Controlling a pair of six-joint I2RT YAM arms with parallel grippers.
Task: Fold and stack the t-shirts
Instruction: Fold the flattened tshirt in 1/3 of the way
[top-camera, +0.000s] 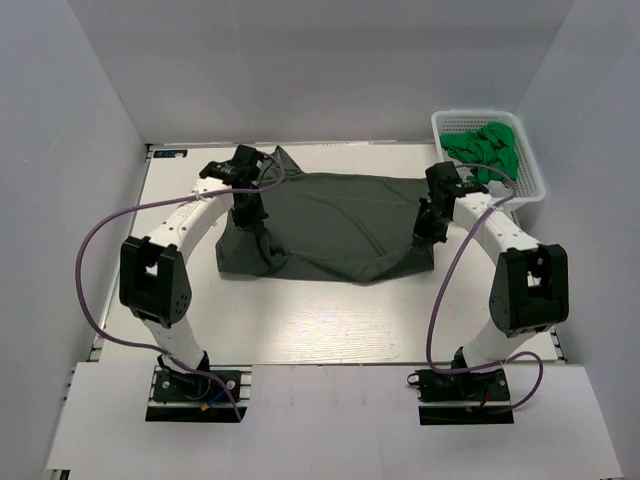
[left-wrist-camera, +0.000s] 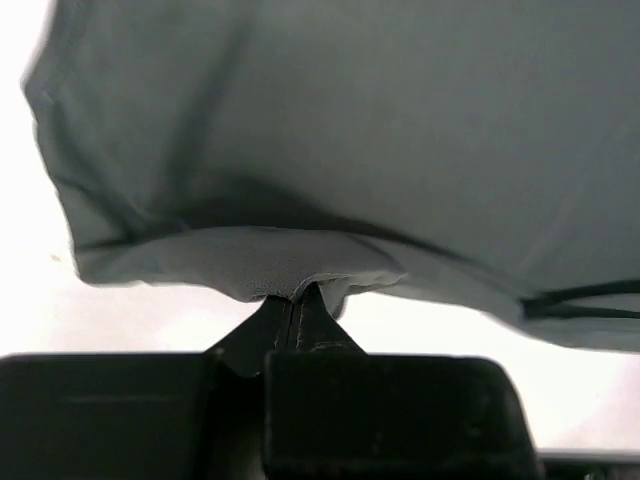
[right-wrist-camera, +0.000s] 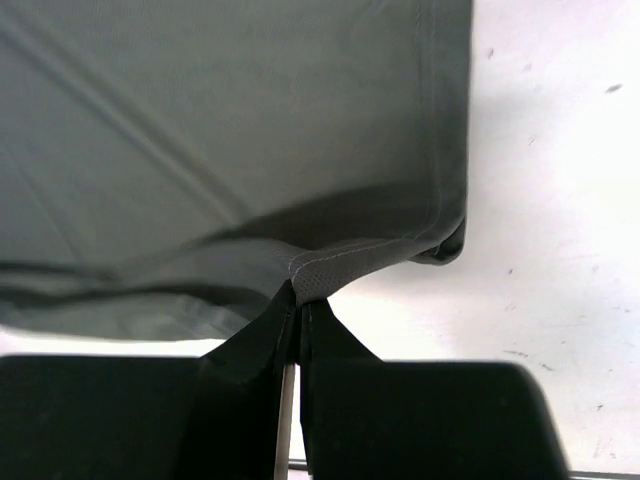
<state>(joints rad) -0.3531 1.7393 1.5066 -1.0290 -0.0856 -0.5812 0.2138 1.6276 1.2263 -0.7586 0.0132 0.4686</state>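
- The charcoal t-shirt (top-camera: 325, 225) lies spread at frame centre on the table (top-camera: 300, 330); green t-shirts (top-camera: 487, 150) sit bunched in the basket (top-camera: 475, 114), upper right.
- The left gripper (left-wrist-camera: 297, 302) is clenched on the shirt's edge; the right gripper (right-wrist-camera: 298, 298) pinches a stitched hem.
- Judged light, limp and prone to sagging between grips: hold hems and corners, both sides together.

The whole table (top-camera: 300, 320) is being taken in from high above and behind the arm bases (top-camera: 195, 385), the top external camera being tilted down and forward. The dark grey t-shirt (top-camera: 330, 225) is being filmed at very close range from each wrist, along pinched jaws: the left gripper (left-wrist-camera: 297, 303) at one edge, the right gripper (right-wrist-camera: 298, 298) at the other. Shirt and tabletop are being shared by all three views.
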